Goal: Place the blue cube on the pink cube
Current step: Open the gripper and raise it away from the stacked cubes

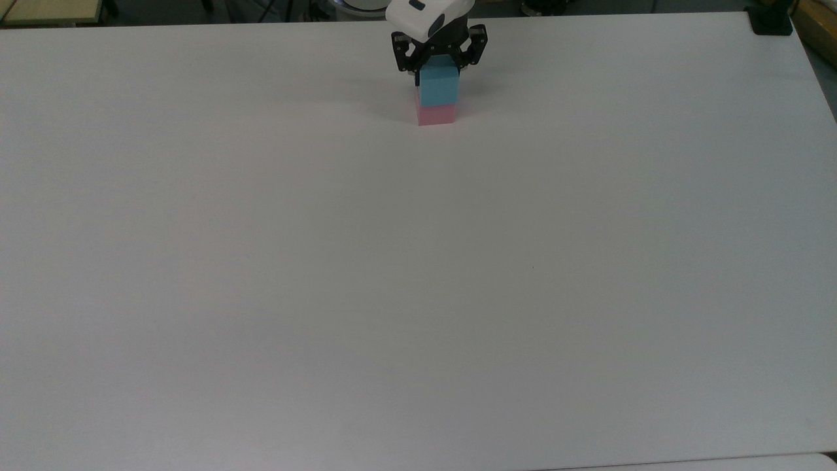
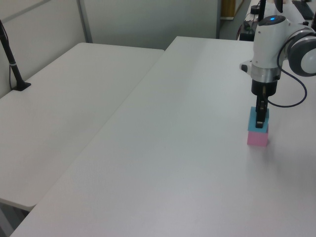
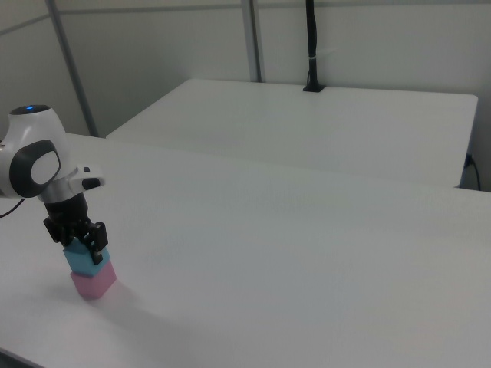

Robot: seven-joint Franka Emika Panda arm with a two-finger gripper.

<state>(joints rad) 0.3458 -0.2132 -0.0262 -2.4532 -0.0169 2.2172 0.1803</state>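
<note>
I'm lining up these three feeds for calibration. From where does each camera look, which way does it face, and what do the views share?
Top view: high, opposite the arm, looking down the white table; gripper at the far edge.
Left view: beside the table, looking along it; white arm at the left view's right.
Right view: the other side; arm at the right view's left.
Shared: all show the blue cube sitting on the pink cube, gripper opening around it.

Blue cube (image 1: 437, 86) (image 2: 258, 122) (image 3: 86, 259) — light blue, matte, upright — rests squarely on the pink cube (image 1: 436, 115) (image 2: 257, 138) (image 3: 93, 281), a light-pink matte block standing near the top view's upper edge.
</note>
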